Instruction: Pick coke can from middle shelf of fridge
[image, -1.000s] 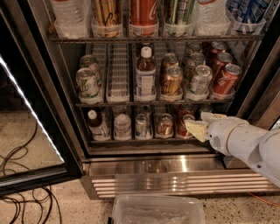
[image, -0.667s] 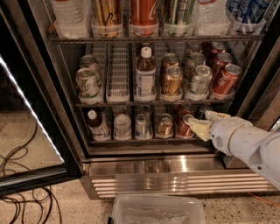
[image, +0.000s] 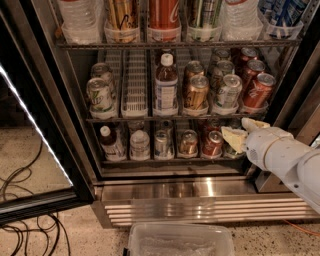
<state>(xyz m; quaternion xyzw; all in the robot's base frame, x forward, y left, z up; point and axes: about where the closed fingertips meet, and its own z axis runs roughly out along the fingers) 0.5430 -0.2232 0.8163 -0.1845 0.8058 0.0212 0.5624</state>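
The fridge (image: 175, 189) stands open in the camera view. Its middle shelf (image: 134, 85) holds white lane trays. The coke can (image: 258, 90) stands at the front of the rightmost lane, with two more red cans behind it. Silver-green cans (image: 99, 94), a bottle (image: 165, 85), gold-brown cans (image: 196, 93) and silver cans (image: 228, 92) stand in the other lanes, except the second from the left, which is empty. My gripper (image: 241, 131) is open and empty. It hangs at the right of the fridge in front of the lower shelf, just below and left of the coke can, not touching it.
The black-framed glass door (image: 30, 115) swings out at the left, with cables (image: 25, 210) on the floor beneath. A clear plastic bin (image: 180, 241) sits in front of the base grille (image: 200, 209). The lower shelf holds bottles and cans, including a red can (image: 212, 143) close to my gripper.
My gripper has risen a little and moved slightly right, closer to the underside of the middle shelf. The cans have not moved.
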